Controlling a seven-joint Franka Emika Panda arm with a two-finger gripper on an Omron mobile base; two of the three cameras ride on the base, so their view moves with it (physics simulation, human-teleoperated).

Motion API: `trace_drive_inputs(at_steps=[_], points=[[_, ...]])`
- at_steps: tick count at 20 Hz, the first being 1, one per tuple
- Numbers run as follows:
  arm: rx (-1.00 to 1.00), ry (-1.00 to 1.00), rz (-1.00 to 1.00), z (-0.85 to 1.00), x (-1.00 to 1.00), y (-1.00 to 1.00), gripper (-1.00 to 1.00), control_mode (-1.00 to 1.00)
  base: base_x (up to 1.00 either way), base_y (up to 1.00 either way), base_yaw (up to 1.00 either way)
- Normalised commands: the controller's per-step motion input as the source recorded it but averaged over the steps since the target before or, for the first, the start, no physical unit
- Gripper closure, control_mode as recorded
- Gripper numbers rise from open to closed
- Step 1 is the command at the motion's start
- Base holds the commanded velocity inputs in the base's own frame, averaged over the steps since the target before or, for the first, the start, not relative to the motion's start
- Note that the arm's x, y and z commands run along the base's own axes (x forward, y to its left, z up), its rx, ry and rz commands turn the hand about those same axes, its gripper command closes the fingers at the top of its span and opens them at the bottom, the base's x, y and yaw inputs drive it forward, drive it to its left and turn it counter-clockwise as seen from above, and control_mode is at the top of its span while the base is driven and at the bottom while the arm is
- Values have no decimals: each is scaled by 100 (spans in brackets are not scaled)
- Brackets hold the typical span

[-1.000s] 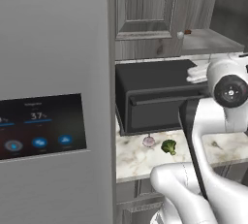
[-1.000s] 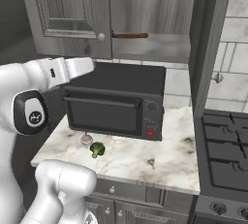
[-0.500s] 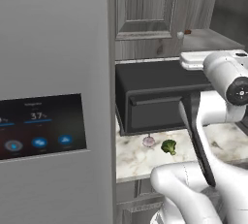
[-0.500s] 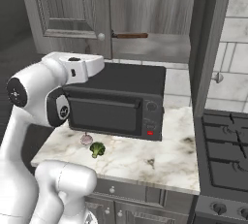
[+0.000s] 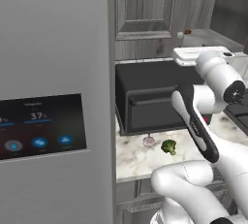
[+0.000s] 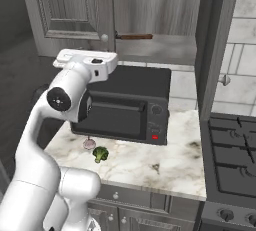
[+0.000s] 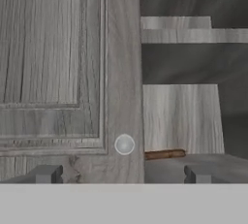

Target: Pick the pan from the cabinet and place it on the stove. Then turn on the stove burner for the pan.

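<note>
In the hand view the cabinet (image 7: 53, 63) filled the left half of the frame, its raised-panel door ending in a vertical edge just right of centre, with the small round knob (image 7: 124, 145) low on the door near that edge. To the right of the door edge the cabinet interior stood open and shadowed, with a shelf board crossing the upper right. The pan (image 7: 164, 154) showed there as a reddish-brown handle lying flat on the lower shelf, just right of the door edge and just below the level of the knob; its black bowl could not be made out. The gripper (image 7: 124, 173) had its jaws spread wide, one finger tip at the lower left and the other at the lower right, with nothing between them.

In the right base view the white arm rose from the lower left and the hand sat upper left of centre, level, in front of the door. The pan handle lay in the open cabinet at upper centre, above the black countertop oven (image 6: 125, 107). The marble bench (image 6: 150, 162) carried a broccoli floret (image 6: 100, 154) and a small pale bulb (image 6: 89, 143) in front of the oven. The stove (image 6: 232, 155) occupied the lower right corner.

In the left base view a steel fridge (image 5: 53, 97) took up the left half of the frame.
</note>
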Motion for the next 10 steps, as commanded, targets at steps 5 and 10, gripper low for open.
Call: trace_drive_inputs(at_steps=[5, 10], points=[[2, -2, 10, 2, 70, 2, -100, -100, 0, 0, 0], [0, 0, 0, 10, 49, 0, -100, -100, 0, 0, 0]])
